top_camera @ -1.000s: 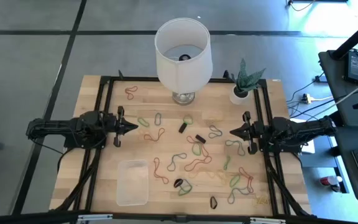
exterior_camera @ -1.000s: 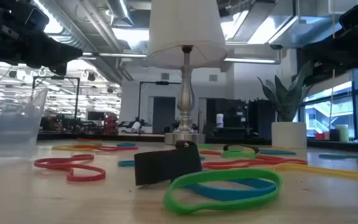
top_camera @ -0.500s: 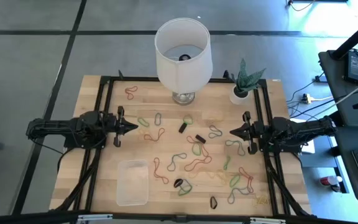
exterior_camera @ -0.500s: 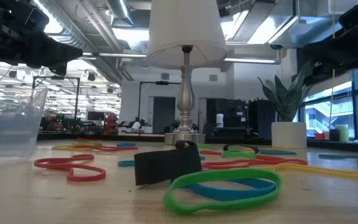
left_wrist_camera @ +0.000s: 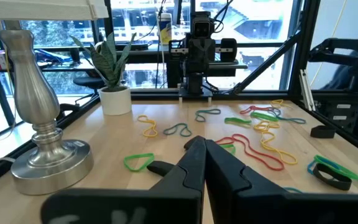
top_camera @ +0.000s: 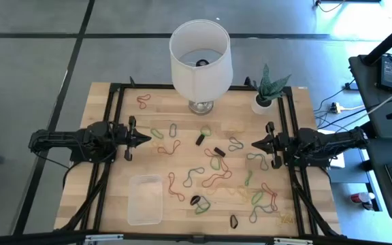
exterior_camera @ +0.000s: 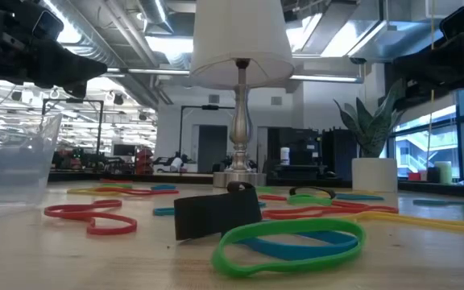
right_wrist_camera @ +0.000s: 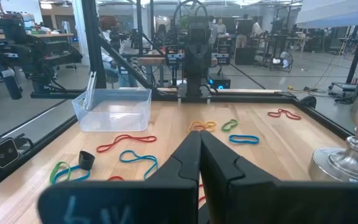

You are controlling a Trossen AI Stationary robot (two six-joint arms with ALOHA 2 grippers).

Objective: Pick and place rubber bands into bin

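Observation:
Rubber bands (top_camera: 209, 178) in red, green, yellow, blue and black lie scattered flat over the middle and right of the wooden table; several show in the low view (exterior_camera: 288, 242) and both wrist views. The clear plastic bin (top_camera: 145, 199) stands near the table's near left edge, also in the right wrist view (right_wrist_camera: 112, 109). My left gripper (top_camera: 148, 139) hovers shut at the table's left side, pointing right. My right gripper (top_camera: 254, 144) hovers shut at the right side, pointing left. Both are above the table, apart from every band.
A white-shaded lamp (top_camera: 200, 58) on a metal base (left_wrist_camera: 39, 146) stands at the far middle. A small potted plant (top_camera: 267, 95) sits at the far right. Small black blocks (top_camera: 218, 151) lie among the bands. A black frame (top_camera: 111, 122) runs along the table's edges.

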